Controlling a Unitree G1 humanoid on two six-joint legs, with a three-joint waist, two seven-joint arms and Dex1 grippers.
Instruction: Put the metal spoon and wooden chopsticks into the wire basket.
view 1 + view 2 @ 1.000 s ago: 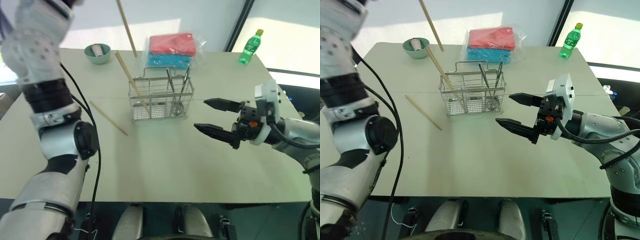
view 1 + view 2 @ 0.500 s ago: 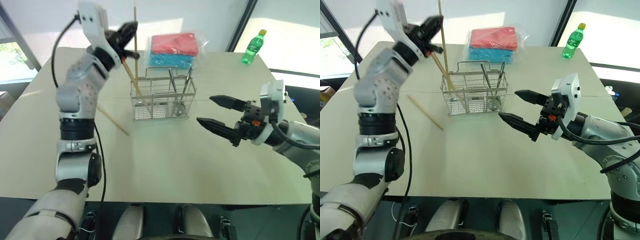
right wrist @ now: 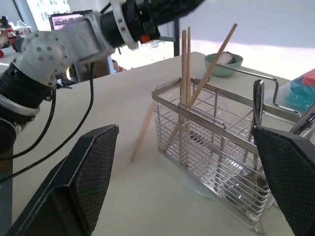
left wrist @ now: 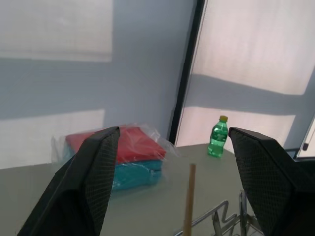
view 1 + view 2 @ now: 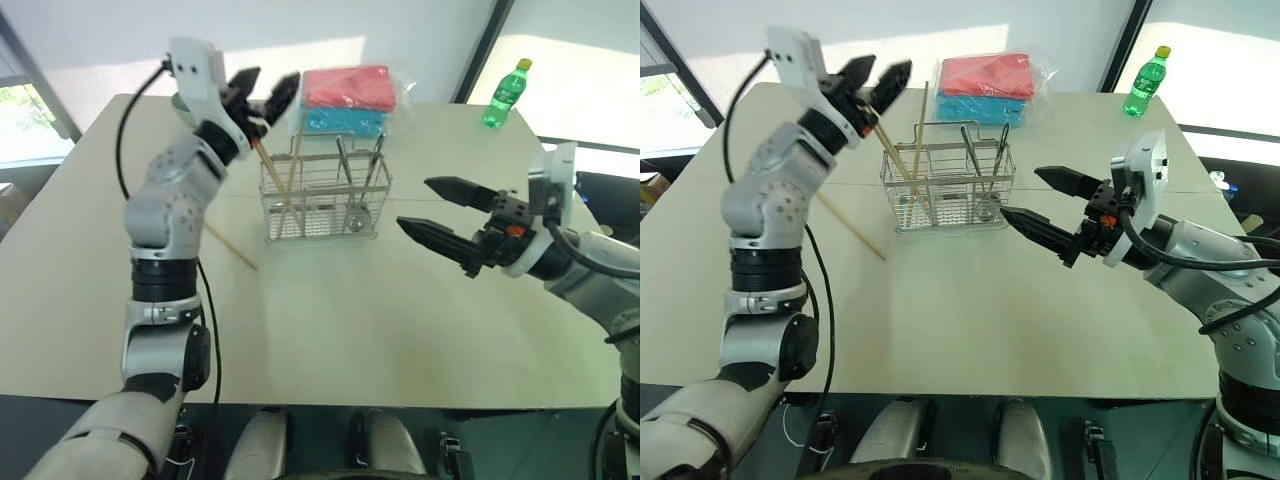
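The wire basket (image 5: 322, 196) stands mid-table. Wooden chopsticks (image 5: 291, 150) stand in its left end, one of them leaning toward the far left. Another chopstick (image 5: 226, 246) lies flat on the table to the basket's left. The metal spoon (image 5: 343, 170) stands in the right end beside another metal utensil. My left gripper (image 5: 264, 88) hovers open just above the basket's left end, and a stick's top (image 4: 189, 196) rises between its fingers without touching them. My right gripper (image 5: 417, 205) is held open, empty, to the right of the basket and pointing at it.
A plastic bag of red and blue packets (image 5: 345, 95) lies behind the basket. A green bottle (image 5: 503, 93) stands at the far right corner. A green bowl (image 3: 224, 63) sits at the far left behind my left arm.
My left arm came down with a chopstick over the basket's left end, then opened. The stick now stands in the basket. The right gripper stayed where it was.
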